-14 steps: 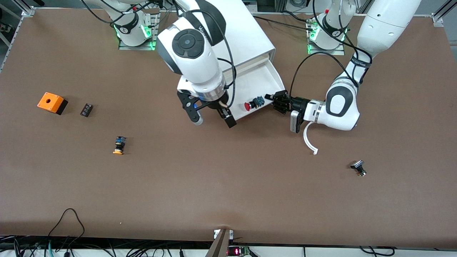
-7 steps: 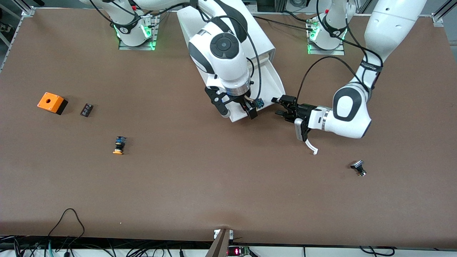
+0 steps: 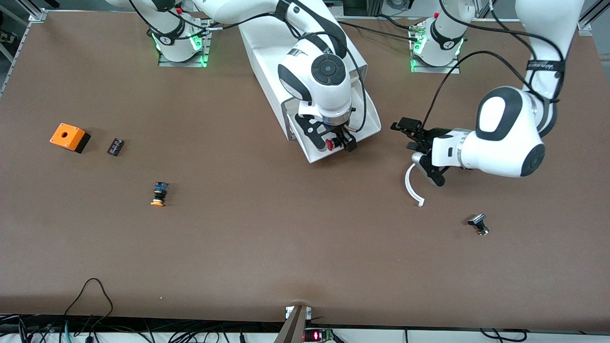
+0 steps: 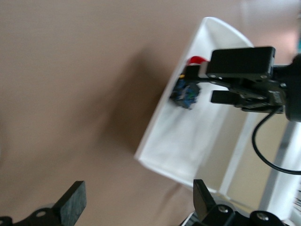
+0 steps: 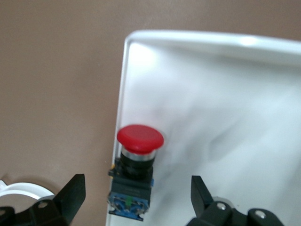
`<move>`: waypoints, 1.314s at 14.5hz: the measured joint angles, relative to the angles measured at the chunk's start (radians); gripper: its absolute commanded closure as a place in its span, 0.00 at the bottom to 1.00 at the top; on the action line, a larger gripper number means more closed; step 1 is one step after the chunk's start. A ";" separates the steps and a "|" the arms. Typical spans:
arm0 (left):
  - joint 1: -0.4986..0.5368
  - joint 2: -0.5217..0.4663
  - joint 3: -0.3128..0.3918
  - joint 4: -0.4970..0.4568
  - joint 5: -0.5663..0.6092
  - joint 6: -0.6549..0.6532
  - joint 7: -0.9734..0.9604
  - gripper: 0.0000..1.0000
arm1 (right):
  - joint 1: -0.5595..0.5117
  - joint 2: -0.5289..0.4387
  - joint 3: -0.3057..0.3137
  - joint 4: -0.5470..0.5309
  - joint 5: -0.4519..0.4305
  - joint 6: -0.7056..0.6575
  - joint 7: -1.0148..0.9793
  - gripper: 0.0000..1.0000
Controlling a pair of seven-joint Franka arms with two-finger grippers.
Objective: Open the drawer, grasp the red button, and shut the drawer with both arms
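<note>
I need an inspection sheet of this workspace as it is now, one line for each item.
Surface: brown table, bare in the part nearest the front camera.
Job's things: drawer open; red button lies in it.
Clutter: orange box, orange-capped button, white curved strip.
Grippers: right gripper open over the red button; left gripper open beside the drawer, holding nothing.
Cables: black cable at the table's edge.
Surroundings: metal frame rails beyond the far edge; cables and a small red-lit device beyond the near edge.

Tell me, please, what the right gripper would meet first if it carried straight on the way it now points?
Probably the red-capped push button with its black body and blue rear, lying in the open white tray drawer. The open right gripper points down over it, fingers either side; how far above is unclear.
</note>
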State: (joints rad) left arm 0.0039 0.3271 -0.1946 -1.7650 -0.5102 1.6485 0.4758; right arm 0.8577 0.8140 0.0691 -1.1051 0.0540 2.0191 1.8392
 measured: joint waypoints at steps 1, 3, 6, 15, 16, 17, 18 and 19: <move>-0.001 -0.016 -0.003 0.014 0.059 -0.002 -0.070 0.00 | 0.007 0.003 0.000 0.000 0.000 0.000 0.004 0.06; -0.008 -0.037 -0.020 0.046 0.158 -0.015 -0.221 0.00 | 0.017 0.008 0.000 0.000 0.000 0.000 0.008 0.13; -0.024 -0.046 -0.060 0.129 0.288 -0.084 -0.439 0.00 | 0.019 0.009 -0.001 0.000 0.000 0.001 0.009 0.44; 0.018 0.029 -0.046 0.350 0.386 -0.270 -0.576 0.00 | 0.019 0.006 -0.012 0.016 -0.004 -0.001 -0.001 1.00; 0.024 0.042 -0.045 0.351 0.386 -0.255 -0.584 0.00 | 0.017 0.004 -0.016 0.024 -0.004 -0.004 -0.001 1.00; 0.024 0.049 -0.044 0.350 0.387 -0.235 -0.602 0.00 | 0.011 0.001 -0.018 0.040 -0.004 -0.005 -0.002 1.00; 0.022 0.049 -0.046 0.344 0.387 -0.217 -0.632 0.00 | -0.003 -0.007 -0.019 0.057 -0.004 -0.012 -0.013 1.00; 0.019 0.044 -0.051 0.332 0.388 -0.198 -0.664 0.00 | -0.025 -0.020 -0.018 0.068 -0.001 -0.025 -0.046 1.00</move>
State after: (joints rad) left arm 0.0224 0.3712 -0.2456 -1.4334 -0.1226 1.4508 -0.1881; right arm 0.8330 0.7944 0.0511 -1.0367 0.0528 1.9939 1.7931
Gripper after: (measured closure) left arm 0.000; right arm 0.595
